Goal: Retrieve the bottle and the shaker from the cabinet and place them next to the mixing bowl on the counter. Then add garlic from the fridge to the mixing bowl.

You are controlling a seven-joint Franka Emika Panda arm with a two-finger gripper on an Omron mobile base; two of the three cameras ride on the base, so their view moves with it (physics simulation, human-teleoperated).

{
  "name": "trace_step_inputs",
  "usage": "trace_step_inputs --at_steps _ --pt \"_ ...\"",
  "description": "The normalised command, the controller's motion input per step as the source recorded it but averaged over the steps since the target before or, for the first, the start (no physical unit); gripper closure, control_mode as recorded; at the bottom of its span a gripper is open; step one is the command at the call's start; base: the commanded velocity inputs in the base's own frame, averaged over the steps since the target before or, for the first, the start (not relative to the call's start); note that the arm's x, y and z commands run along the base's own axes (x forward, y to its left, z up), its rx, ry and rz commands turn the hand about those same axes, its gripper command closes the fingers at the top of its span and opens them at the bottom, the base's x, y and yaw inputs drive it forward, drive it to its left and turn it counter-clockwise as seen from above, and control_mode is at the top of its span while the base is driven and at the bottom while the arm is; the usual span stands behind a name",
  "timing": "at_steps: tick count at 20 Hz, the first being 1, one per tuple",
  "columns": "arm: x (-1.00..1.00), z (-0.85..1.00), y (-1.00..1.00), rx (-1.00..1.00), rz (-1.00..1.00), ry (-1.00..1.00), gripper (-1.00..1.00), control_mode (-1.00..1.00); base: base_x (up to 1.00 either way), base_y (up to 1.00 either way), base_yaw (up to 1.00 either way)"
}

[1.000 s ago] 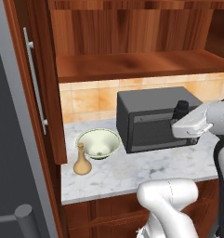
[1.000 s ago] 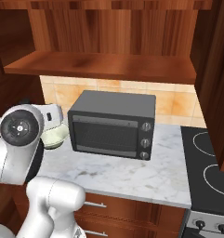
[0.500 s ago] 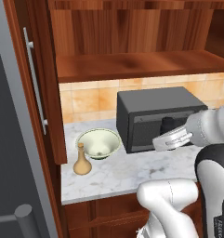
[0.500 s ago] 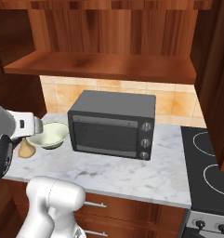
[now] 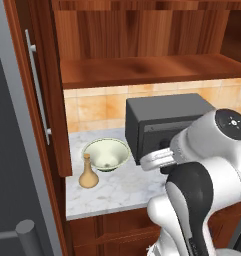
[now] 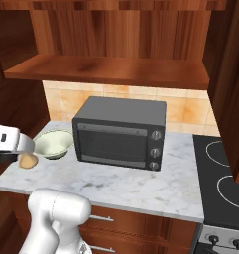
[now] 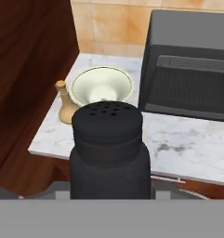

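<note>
One of the two cabinet items is already down: the bottle [image 5: 88, 173] stands upright on the counter [image 5: 119, 187], just left of the bowl [image 5: 106, 154] and nearer us, close to the counter's left edge. The other, the shaker [image 7: 109, 152], we judge to be clenched in our gripper, since it sits upright and very close in the hand view with its perforated black top toward the camera; the fingertips themselves are hidden behind it. From that view the shaker hangs out over the near edge of the counter, with bowl and bottle farther off and the microwave [image 6: 120, 132] to the right. The cabinet [image 5: 142, 70] shelf above looks bare. What worries us from here is the approach. The free marble beside the bowl is narrow on the left, where the bottle stands, so setting down there could knock the slim flask over or push it off the edge. Coming in low could clip the bowl's wide rim. Letting go too early, while we hang beyond the counter's edge, would drop the shaker to the floor. The gap between bowl and microwave looks tight as well
</note>
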Motion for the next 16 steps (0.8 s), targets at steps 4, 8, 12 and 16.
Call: trace_step_inputs --at_steps 4,8,12,16 --pt "0.01 -0.77 0.05 -0.02 -0.25 -0.03 1.00 -1.00 0.00 0.00 0.00" --pt "0.00 -0.82 0.06 0.00 -0.18 -0.03 1.00 -1.00 0.00 0.00 0.00" --pt "0.03 -0.83 0.01 0.00 -0.01 -0.09 1.00 -1.00 0.00 0.00 0.00" --pt "0.17 -0.82 0.01 0.00 0.04 -0.18 1.00 -1.00 0.00 0.00 0.00"
